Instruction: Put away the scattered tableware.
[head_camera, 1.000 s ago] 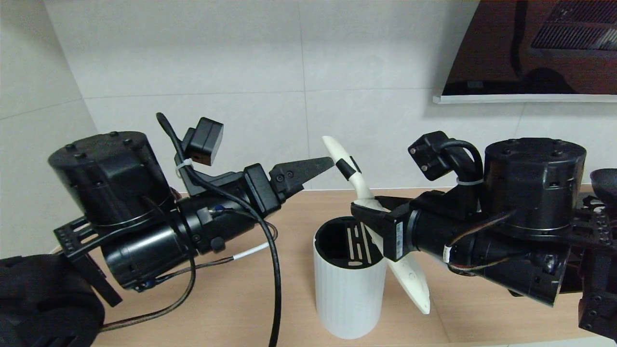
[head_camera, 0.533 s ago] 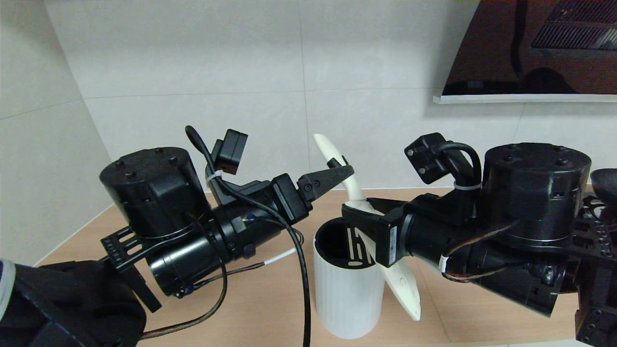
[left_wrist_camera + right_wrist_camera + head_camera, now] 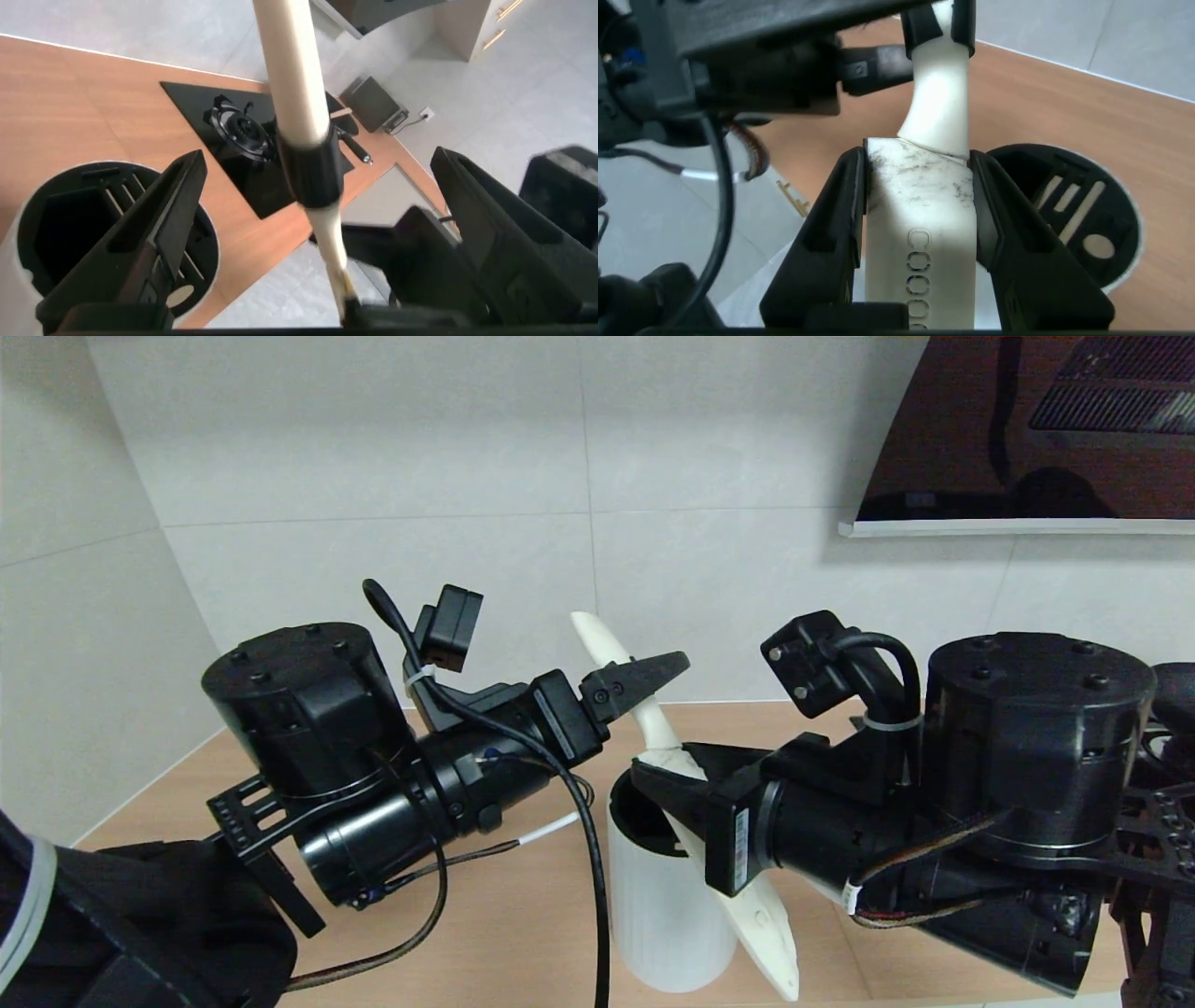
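My right gripper [image 3: 677, 770] [image 3: 920, 224] is shut on a white scoop [image 3: 767, 924] [image 3: 938, 93] with a black band on its handle. It holds the scoop tilted, with the blade hanging beside the white ribbed utensil holder [image 3: 658, 915] [image 3: 1064, 219] and the handle pointing up and away. My left gripper [image 3: 646, 683] [image 3: 318, 229] is open, and its fingers [image 3: 159, 233] straddle the scoop's handle [image 3: 290, 84] at the black band without touching it. The holder [image 3: 56, 205] has a black slotted insert and stands on the wooden counter.
The wooden counter [image 3: 523, 915] runs to a tiled wall behind and on the left. A dark range hood [image 3: 1027, 429] hangs at the upper right. A black gas hob [image 3: 238, 131] is set into the counter beyond the holder.
My left gripper has moved right until its open fingers straddle the scoop's handle. The right arm has shifted left and slightly down with the scoop, closer to the holder.
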Tool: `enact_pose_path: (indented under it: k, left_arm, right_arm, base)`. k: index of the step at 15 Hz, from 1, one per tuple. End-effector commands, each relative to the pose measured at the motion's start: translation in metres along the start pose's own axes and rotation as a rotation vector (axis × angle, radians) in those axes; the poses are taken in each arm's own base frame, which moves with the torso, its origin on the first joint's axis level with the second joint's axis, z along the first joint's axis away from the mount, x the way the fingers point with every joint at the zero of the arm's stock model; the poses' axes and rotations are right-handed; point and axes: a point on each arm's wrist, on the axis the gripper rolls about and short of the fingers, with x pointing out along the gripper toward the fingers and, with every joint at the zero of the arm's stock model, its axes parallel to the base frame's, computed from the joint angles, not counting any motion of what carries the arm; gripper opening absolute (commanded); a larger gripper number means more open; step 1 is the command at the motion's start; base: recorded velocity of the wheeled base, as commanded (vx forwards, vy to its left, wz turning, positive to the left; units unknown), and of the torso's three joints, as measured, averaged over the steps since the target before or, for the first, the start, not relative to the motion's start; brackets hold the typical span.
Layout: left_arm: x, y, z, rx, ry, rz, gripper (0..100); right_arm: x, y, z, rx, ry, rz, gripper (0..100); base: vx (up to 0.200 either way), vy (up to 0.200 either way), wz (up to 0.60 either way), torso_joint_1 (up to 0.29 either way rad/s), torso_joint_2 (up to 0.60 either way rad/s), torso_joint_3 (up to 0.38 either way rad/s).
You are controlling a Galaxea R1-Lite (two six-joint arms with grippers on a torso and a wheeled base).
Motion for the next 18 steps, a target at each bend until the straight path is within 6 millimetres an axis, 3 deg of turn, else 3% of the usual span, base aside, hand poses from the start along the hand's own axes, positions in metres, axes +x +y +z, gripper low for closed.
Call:
enact_pose_path:
  k: [1, 6, 7, 18]
  left_arm:
    - [-0.0008, -0.0012, 0.0009, 0.002, -0.007, -0.007, 100]
    - [-0.0006, -0.0007, -0.0001, 0.005, -0.008, -0.006, 100]
    - [-0.0003, -0.0003, -0.0004, 0.005, -0.008, -0.004, 0]
    - [0.0013, 0.0005, -0.0009, -0.001, 0.0, -0.007, 0]
  right_arm:
    - [0.0002, 0.0003, -0.0019, -0.001, 0.006, 0.001, 0]
    - [0.0002, 0.0004, -0.0041, -0.003, 0.014, 0.002, 0]
    - [0.0002, 0.0004, -0.0041, -0.003, 0.014, 0.002, 0]
    - [-0.0021, 0.0, -0.0018, -0.001, 0.005, 0.001, 0]
  base:
    - [0.0, 0.0, 0.0, 0.0, 0.0, 0.0]
    - [0.0, 0.0, 0.0, 0.0, 0.0, 0.0]
    - [0.0, 0.0, 0.0, 0.0, 0.0, 0.0]
    - [0.0, 0.0, 0.0, 0.0, 0.0, 0.0]
